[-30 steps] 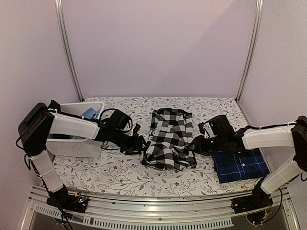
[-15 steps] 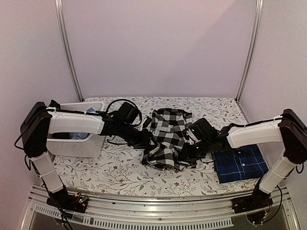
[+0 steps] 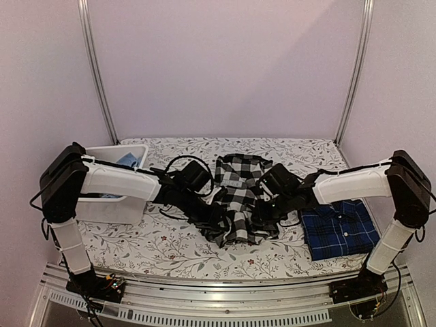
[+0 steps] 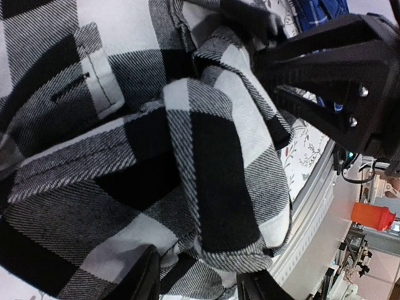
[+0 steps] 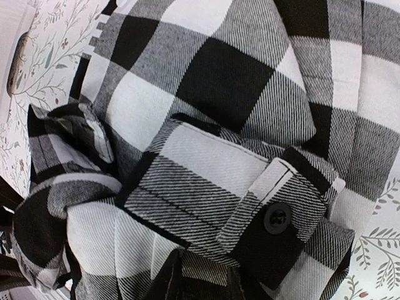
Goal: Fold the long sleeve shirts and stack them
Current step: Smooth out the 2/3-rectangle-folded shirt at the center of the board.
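The black-and-white check shirt lies bunched mid-table, its sides drawn inward. My left gripper is at its left lower edge, shut on a thick fold of checked cloth that fills the space between the fingers. From the right, my right gripper is shut on the cloth just under a buttoned cuff; its fingertips press into the fabric. The navy plaid shirt lies folded flat at the right, under the right arm.
A white bin holding something blue stands at the left behind the left arm. The floral table cover shows along the front. The right gripper's black body sits close in the left wrist view.
Both grippers have moved inward toward each other and closed on the check shirt's sides. The shirt was already narrow and bunched, and its outline has hardly changed.
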Robot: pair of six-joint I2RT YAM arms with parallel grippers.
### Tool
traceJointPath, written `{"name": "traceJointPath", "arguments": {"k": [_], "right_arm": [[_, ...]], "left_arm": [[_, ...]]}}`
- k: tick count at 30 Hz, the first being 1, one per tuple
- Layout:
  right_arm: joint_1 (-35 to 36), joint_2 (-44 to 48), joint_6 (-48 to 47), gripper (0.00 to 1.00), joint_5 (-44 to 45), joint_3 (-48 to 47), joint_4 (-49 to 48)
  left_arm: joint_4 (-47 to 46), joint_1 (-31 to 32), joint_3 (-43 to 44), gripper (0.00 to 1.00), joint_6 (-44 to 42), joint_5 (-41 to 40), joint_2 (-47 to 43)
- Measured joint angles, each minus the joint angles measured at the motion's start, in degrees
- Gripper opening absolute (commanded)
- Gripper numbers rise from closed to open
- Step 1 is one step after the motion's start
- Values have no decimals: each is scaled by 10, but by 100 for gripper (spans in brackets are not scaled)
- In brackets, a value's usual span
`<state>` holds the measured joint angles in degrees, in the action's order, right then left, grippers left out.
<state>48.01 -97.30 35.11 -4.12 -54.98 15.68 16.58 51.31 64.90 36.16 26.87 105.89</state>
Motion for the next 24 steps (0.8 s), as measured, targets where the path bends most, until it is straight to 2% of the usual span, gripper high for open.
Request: {"name": "traceJointPath", "arguments": {"k": [11, 17, 24], "right_arm": [[-26, -46, -19, 28, 49, -66, 25], [-45, -58, -37, 37, 55, -104, 41], [-16, -55, -63, 50, 32, -127, 34]], "left_arm": [[14, 1, -4, 41, -7, -6, 0], [17, 1, -4, 41, -10, -11, 0], [14, 1, -4, 45, -10, -19, -4]]}}
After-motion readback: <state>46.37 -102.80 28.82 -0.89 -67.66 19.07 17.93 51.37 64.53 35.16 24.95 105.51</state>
